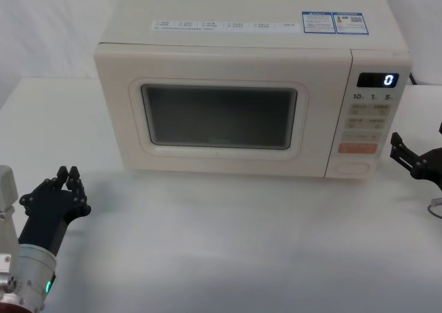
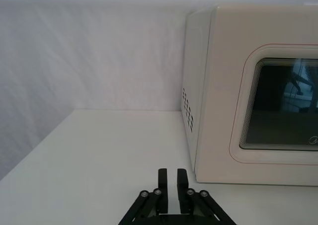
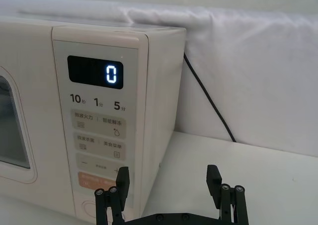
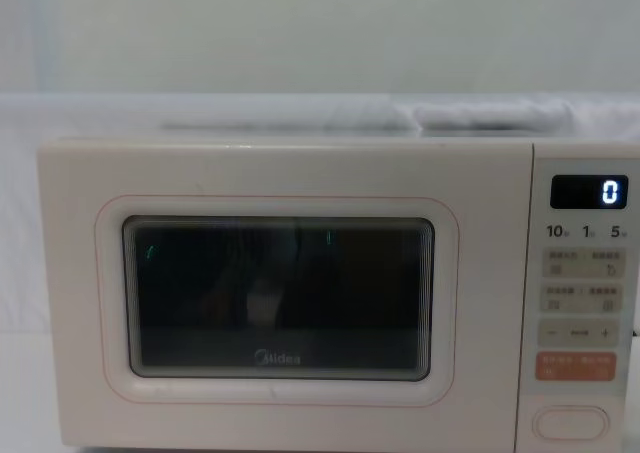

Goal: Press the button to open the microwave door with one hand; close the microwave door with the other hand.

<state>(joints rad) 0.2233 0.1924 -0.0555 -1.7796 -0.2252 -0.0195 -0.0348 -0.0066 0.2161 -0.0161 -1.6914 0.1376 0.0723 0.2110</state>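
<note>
The cream microwave stands mid-table with the microwave door (image 1: 221, 116) (image 4: 280, 293) (image 2: 278, 106) closed flush, its dark window framed by a thin pink line. The button (image 1: 353, 166) (image 4: 570, 422), a wide cream pill, sits at the bottom of the control panel under the orange key. My right gripper (image 1: 417, 139) (image 3: 169, 178) hovers open just right of the panel, level with its lower keys and not touching them. My left gripper (image 1: 68, 176) (image 2: 172, 178) rests low at the front left, shut on nothing, well away from the door's left edge.
The display (image 3: 112, 74) reads 0. A black power cable (image 3: 208, 96) runs down the white cloth backdrop behind the microwave's right side. White table surface (image 1: 207, 244) lies open in front of the microwave and to its left (image 2: 99, 150).
</note>
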